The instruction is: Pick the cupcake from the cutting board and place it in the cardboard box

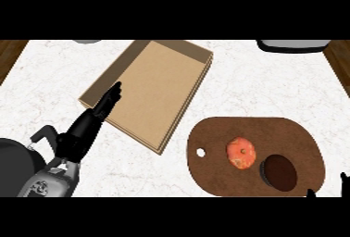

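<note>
The dark brown round cupcake point(279, 172) sits on the brown wooden cutting board point(219, 171) at the lower right, next to an orange round item point(240, 153). The flat, shallow cardboard box point(153, 88) lies tilted at the upper centre, with nothing in it. My left hand point(80, 132) is open at the left, its straight fingers point(109, 99) pointing up over the box's left rim. Only a sliver of my right hand point(344, 179) shows at the lower right edge, just right of the cutting board and near the cupcake.
A grey object point(87, 41) peeks in at the top left and a dark and white object point(294, 45) at the top right. The white marble counter point(259, 88) ends at wood-coloured strips on both sides.
</note>
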### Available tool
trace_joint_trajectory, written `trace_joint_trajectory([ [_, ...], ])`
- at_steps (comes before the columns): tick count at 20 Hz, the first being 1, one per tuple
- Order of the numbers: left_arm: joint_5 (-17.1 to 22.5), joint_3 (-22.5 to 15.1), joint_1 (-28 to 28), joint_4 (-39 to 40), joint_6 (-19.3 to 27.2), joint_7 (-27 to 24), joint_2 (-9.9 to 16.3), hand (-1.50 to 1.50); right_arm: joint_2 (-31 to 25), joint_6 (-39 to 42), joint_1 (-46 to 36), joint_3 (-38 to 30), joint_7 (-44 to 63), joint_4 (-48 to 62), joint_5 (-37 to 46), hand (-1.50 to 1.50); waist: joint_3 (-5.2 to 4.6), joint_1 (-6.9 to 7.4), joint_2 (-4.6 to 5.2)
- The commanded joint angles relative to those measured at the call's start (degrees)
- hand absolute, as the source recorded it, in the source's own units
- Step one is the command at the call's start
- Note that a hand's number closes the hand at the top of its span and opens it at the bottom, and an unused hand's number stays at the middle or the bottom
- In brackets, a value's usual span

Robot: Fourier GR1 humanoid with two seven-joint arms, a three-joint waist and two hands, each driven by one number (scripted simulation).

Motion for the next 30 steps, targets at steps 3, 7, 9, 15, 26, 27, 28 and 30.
trace_joint_trajectory([
  [3,-0.06,-0.10,-2.14,1.08,-0.22,0.53,-0.78,0.00,3.12,8.85,-0.14,3.81,20.74,-12.55,11.02,-1.50,0.41,0.70,-0.07],
  [7,-0.03,0.48,-1.97,3.27,-1.30,-1.81,-0.45,0.00,7.16,18.41,-4.46,6.45,34.22,-20.99,21.08,-1.50,0.71,1.37,-0.21],
  [9,0.13,-0.40,-1.42,3.03,-1.71,-1.83,-1.24,0.00,9.75,23.78,-5.41,8.13,38.96,-25.04,25.51,-1.50,0.83,1.10,-0.40],
  [15,-1.88,-0.57,-0.73,4.02,-0.53,-3.41,-2.28,0.00,19.17,34.08,-12.14,9.22,44.42,-20.45,30.51,-1.50,1.13,1.37,-0.50],
  [26,-2.31,0.99,-2.96,3.88,-0.94,-0.25,-3.75,0.00,30.06,39.38,-15.02,8.58,41.49,-16.07,41.22,-1.50,1.26,0.70,-0.78],
  [27,-2.49,0.96,-2.41,5.12,-1.03,-1.85,-4.18,0.00,30.11,38.82,-17.08,3.98,38.76,-12.43,38.59,-1.50,1.28,0.80,-0.67],
  [28,-4.14,-0.72,-0.11,6.85,-0.47,-5.30,-5.60,0.00,29.87,40.95,-17.87,2.69,37.09,-13.54,36.96,-1.50,1.28,0.75,-0.66],
  [30,-1.32,2.36,-3.17,7.68,-2.90,-3.89,-4.15,0.00,30.20,41.03,-16.16,5.47,39.86,-14.41,39.33,-1.50,1.26,0.56,-0.66],
])
